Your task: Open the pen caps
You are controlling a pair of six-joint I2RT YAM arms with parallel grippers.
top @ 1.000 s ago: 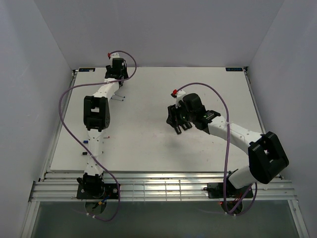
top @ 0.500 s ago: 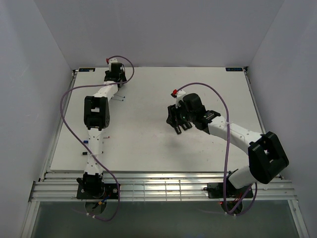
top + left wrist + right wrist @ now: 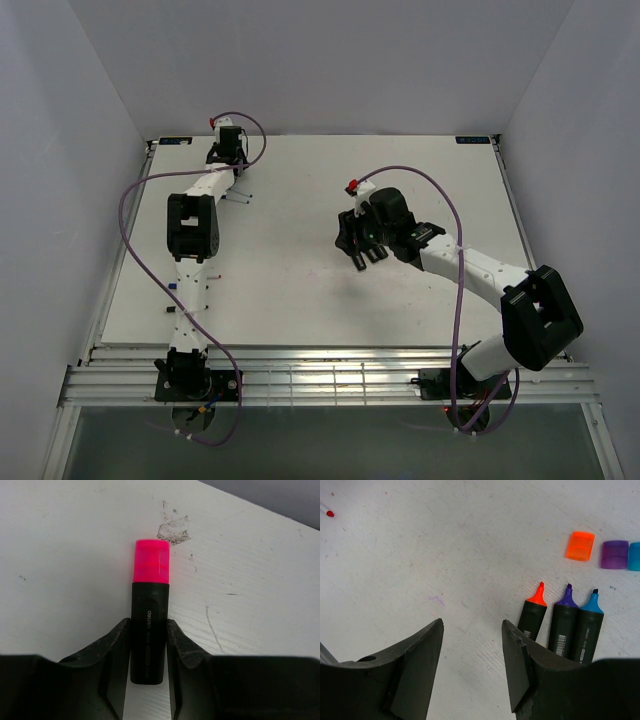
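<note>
Pink cap (image 3: 152, 561) on black marker (image 3: 150, 600), long axis pointing away from left gripper (image 3: 148, 626)

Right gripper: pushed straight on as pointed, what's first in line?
Likely bare table; nothing lies ahead of the right gripper, and the three uncapped markers sit off to one side.

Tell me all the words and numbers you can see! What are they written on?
"deli": on the black body of the pink marker; the tiny marks after it are too blurred to read.
Barcode on the purple marker: too small to read.
White print on the blue marker: too small to read.
Corner stickers: too small to read.
</note>
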